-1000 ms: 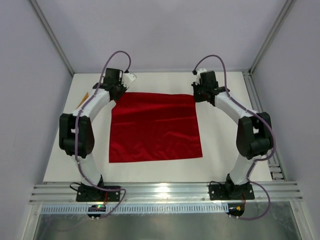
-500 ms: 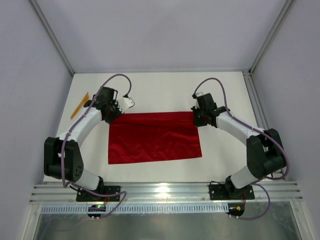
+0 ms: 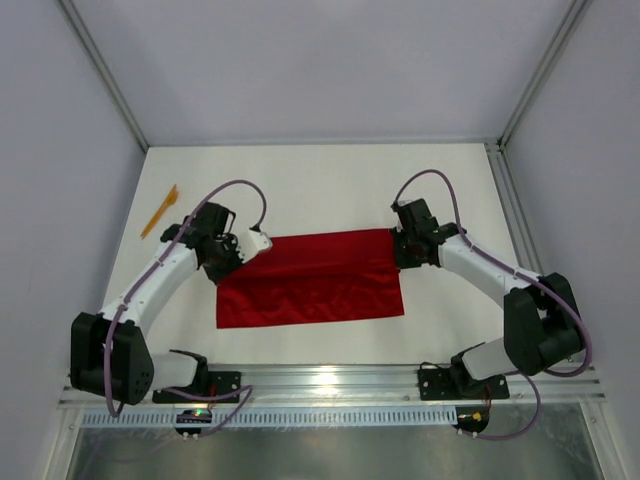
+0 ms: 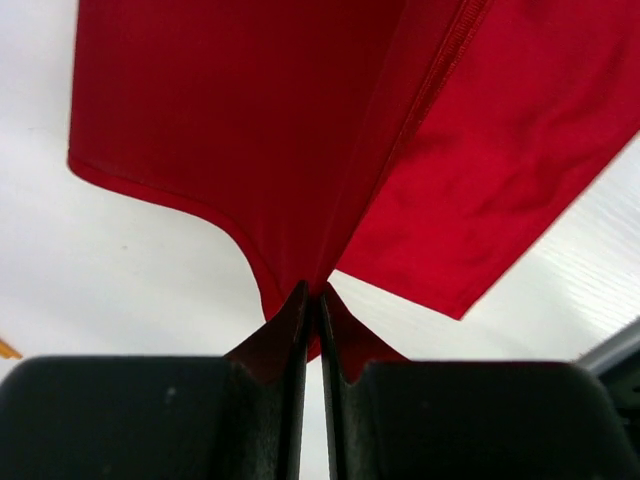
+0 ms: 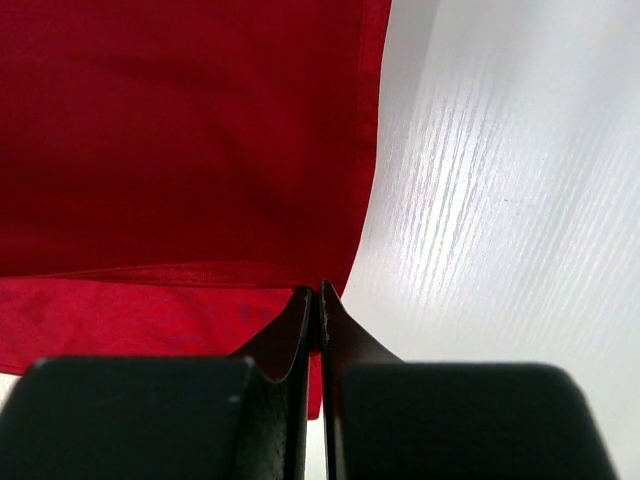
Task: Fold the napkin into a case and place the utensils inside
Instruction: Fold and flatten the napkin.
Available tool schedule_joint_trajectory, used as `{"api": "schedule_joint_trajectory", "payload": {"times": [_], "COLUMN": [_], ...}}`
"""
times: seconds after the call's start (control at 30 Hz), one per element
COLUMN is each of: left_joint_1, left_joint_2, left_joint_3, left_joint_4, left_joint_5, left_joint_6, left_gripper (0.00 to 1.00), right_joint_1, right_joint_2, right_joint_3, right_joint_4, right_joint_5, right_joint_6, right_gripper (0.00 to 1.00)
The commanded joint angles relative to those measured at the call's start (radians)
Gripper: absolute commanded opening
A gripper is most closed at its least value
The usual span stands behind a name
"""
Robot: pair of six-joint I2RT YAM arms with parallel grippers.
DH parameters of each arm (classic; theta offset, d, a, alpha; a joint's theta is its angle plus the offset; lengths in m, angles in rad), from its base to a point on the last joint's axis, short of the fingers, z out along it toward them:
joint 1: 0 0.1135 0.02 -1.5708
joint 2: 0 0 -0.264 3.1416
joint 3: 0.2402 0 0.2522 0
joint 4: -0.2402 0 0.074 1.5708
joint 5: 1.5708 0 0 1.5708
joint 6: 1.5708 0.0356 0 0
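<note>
The red napkin (image 3: 310, 285) lies partly folded over itself in the middle of the counter (image 3: 330, 185). The left gripper (image 3: 248, 243) pinches its corner at 10 o'clock and the right gripper (image 3: 398, 242) pinches its corner at 2 o'clock (each pair of jaws is nearly touching). The orange utensils (image 3: 160, 210) lie well apart, further out at 10 o'clock.

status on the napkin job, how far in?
Done: nothing complete yet. In hand: the first fold. The left gripper and right gripper each pinch a far corner of the napkin, which is doubled partway over itself, the held edge not yet laid down. Left: the rest of the folding, then loading the utensils, lying untouched at far left.
</note>
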State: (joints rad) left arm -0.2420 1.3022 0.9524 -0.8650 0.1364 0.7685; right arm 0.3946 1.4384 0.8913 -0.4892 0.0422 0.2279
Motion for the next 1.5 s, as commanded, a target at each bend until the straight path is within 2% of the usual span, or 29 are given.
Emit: {"api": "schedule_joint_trajectory", "payload": {"times": [0.0, 0.17, 0.47, 0.93, 0.97, 1.0, 1.1, 1.23, 1.47], "left_joint_1": [-0.01, -0.011, -0.039, -0.048, -0.048, -0.049, -0.049, -0.049, -0.049], "left_joint_2": [-0.066, -0.092, -0.089, -0.021, -0.021, -0.029, -0.047, -0.061, -0.064], "left_joint_3": [-0.006, -0.027, -0.113, -0.208, -0.21, -0.211, -0.23, -0.238, -0.239], "left_joint_4": [-0.109, -0.152, -0.098, 0.003, -0.002, -0.006, -0.003, -0.002, -0.025], "left_joint_5": [0.028, 0.043, 0.032, -0.006, 0.003, 0.005, 0.009, 0.043, 0.063], "left_joint_6": [0.015, 0.018, 0.014, 0.037, 0.037, 0.04, 0.057, 0.055, 0.058], "left_gripper": [0.09, 0.1, 0.12, 0.15, 0.15, 0.16, 0.22, 0.24, 0.23], "right_joint_1": [0.016, 0.018, 0.02, 0.021, 0.021, 0.021, 0.021, 0.021, 0.023], "right_joint_2": [-0.073, -0.133, -0.099, -0.092, -0.095, -0.096, -0.114, -0.176, -0.274], "right_joint_3": [0.017, -0.003, -0.138, -0.192, -0.193, -0.199, -0.206, -0.213, -0.213], "right_joint_4": [-0.066, -0.095, 0.011, 0.052, 0.051, 0.051, 0.035, 0.017, -0.049], "right_joint_5": [0.053, 0.036, -0.088, -0.127, -0.128, -0.13, -0.134, -0.139, -0.169], "right_joint_6": [0.013, 0.034, 0.111, 0.136, 0.134, 0.134, 0.134, 0.134, 0.136], "right_gripper": [0.03, 0.03, 0.03, 0.04, 0.05, 0.13, 0.27, 0.31, 0.44]}}
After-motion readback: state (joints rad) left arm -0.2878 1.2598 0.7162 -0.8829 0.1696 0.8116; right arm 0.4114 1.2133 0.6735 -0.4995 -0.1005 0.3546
